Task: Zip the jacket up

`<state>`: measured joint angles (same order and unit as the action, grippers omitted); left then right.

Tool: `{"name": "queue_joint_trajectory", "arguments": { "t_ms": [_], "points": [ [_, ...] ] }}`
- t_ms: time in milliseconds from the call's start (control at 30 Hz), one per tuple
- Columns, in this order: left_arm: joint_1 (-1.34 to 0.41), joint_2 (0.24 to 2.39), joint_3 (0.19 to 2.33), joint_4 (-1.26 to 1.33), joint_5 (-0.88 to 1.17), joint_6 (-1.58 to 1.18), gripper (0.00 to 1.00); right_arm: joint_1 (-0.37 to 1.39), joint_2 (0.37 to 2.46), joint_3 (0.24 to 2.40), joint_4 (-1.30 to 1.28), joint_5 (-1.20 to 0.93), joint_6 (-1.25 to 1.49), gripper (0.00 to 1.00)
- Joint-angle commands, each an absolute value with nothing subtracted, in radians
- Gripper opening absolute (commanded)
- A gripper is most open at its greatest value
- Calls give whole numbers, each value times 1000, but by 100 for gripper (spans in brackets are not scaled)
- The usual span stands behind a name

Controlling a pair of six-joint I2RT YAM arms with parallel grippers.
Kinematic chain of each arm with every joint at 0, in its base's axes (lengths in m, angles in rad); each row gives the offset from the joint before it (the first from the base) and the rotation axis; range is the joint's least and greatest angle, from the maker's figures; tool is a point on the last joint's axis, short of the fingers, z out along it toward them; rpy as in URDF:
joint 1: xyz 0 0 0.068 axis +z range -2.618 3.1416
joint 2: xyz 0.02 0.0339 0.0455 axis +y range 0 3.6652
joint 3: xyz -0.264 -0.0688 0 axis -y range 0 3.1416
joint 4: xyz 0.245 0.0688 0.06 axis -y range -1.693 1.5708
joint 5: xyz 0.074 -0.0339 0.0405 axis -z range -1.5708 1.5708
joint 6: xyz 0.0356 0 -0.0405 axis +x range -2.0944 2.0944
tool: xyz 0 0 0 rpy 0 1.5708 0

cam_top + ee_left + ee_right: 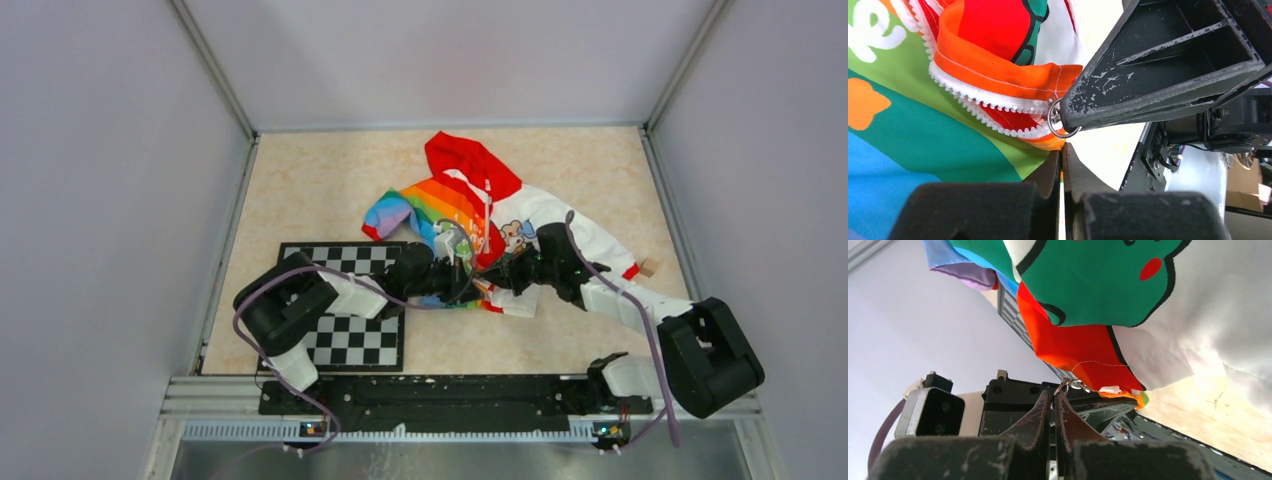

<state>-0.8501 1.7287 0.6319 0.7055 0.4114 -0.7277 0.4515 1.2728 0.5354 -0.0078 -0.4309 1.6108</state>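
The small red-hooded jacket, half rainbow-striped, half white, is lying mid-table on a beige marbled tabletop between grey walls. Closed jaws are pinching it: the left gripper its hem, the right gripper its silver zipper ring.

A robotics lab test cell: plain grey panels in aluminium framing close off a beige tabletop at 9, 12 and 3 o'clock. A black-and-white checkerboard lies at 8 o'clock. The left arm and right arm are bolted to a metal rail at 6 o'clock.
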Motion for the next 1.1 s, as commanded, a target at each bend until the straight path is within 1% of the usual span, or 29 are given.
{"name": "queue_joint_trajectory", "arguments": {
  "t_ms": [0, 133, 200, 267, 333, 400, 467, 533, 600, 767, 867, 933, 1000, 1033, 1067],
  "points": [
    [-874, 1647, 627, 578, 399, -671, 0, 435, 1219, 500, 177, -438, 1709, 0],
    [-884, 1633, 640, 531, 403, -634, 0, 419, 1209, 424, 294, -488, 1785, 0],
    [-892, 1648, 687, 425, 416, -610, 0, 402, 1206, 434, 302, -518, 1785, 0],
    [-893, 1642, 718, 298, 385, -606, 0, 400, 1166, 454, 249, -509, 1766, 0],
    [-893, 1594, 681, 304, 343, -623, 0, 399, 1113, 462, 161, -488, 1752, 0],
    [-893, 1538, 635, 354, 293, -649, 9, 401, 1073, 421, 155, -482, 1777, 0],
    [-893, 1501, 619, 392, 267, -681, 25, 400, 1054, 394, 163, -487, 1794, 0],
    [-893, 1483, 630, 424, 268, -693, 37, 402, 1054, 389, 155, -495, 1790, 0],
    [-893, 1467, 650, 438, 277, -689, 51, 402, 1061, 412, 121, -512, 1763, 0],
    [-893, 1367, 602, 564, 278, -592, 76, 403, 1051, 433, 53, -514, 1732, 0],
    [-893, 1284, 557, 570, 203, -569, 77, 403, 1049, 429, 53, -518, 1742, 0],
    [-900, 1242, 490, 618, 134, -628, 77, 402, 1048, 427, 76, -521, 1770, 0],
    [-903, 1224, 455, 638, 96, -771, 68, 403, 1043, 442, 81, -506, 1773, 0],
    [-904, 1223, 457, 618, 107, -876, 59, 402, 1037, 455, 63, -496, 1767, 0],
    [-907, 1231, 468, 599, 138, -966, 55, 403, 1032, 465, 48, -487, 1766, 0]
  ]
}}
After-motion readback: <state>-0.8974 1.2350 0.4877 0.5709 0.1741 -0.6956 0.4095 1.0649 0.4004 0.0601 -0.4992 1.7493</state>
